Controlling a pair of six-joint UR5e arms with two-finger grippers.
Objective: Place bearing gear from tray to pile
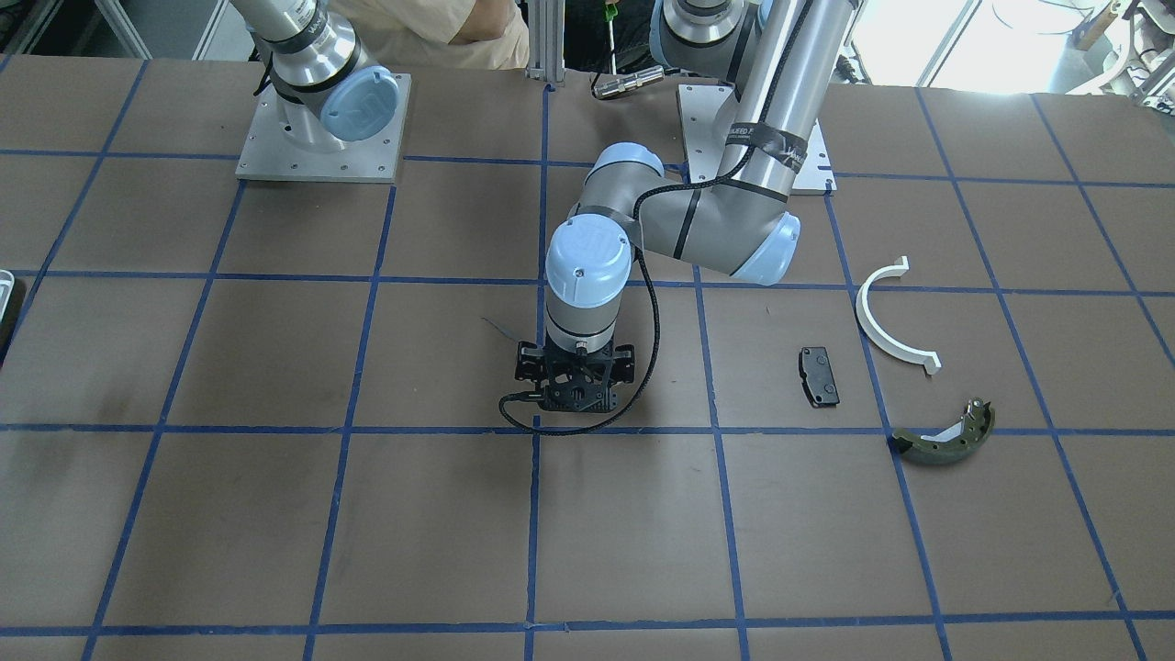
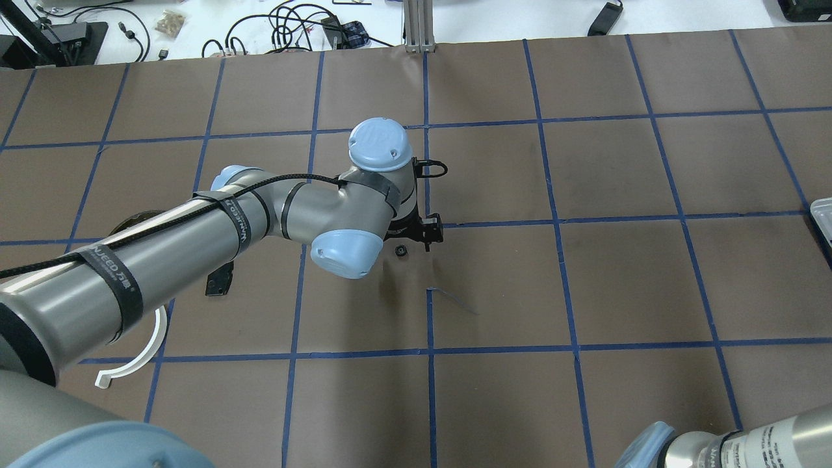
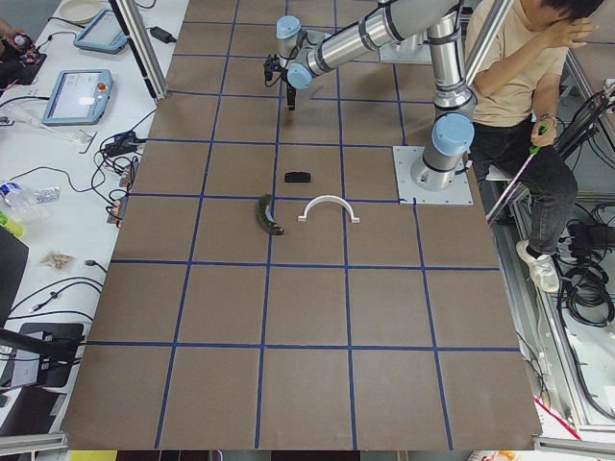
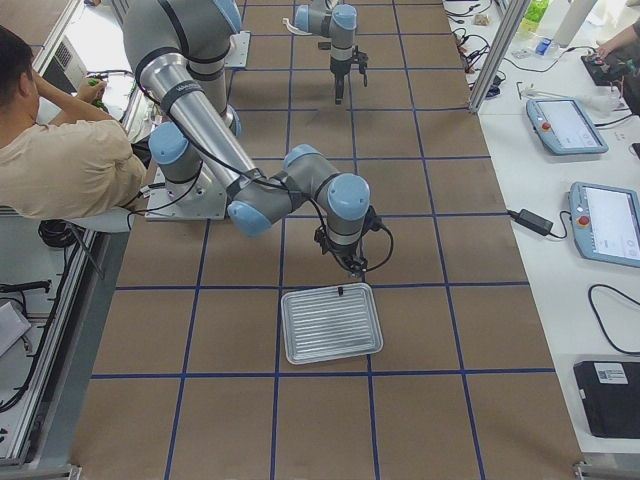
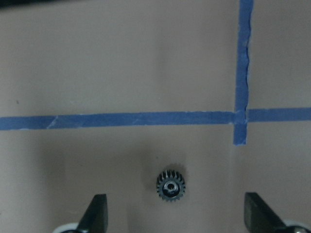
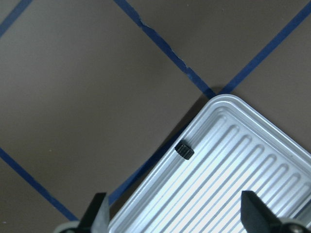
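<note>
A small black bearing gear (image 5: 171, 185) lies on the brown table between the open fingers of my left gripper (image 5: 172, 218), just below a blue tape crossing; it also shows in the overhead view (image 2: 401, 249). The pile lies apart to that arm's side: white half-ring (image 1: 890, 323), black plate (image 1: 819, 376), olive brake shoe (image 1: 941, 439). My right gripper (image 6: 175, 218) is open and empty above a corner of the white tray (image 6: 243, 160). Another small black gear (image 6: 184, 151) sits just inside the tray's rim.
Blue tape divides the brown table into squares. The tray (image 4: 330, 322) stands at the table's end on my right. A person (image 3: 519, 67) sits behind the arm bases. Monitors and cables lie on the far side bench.
</note>
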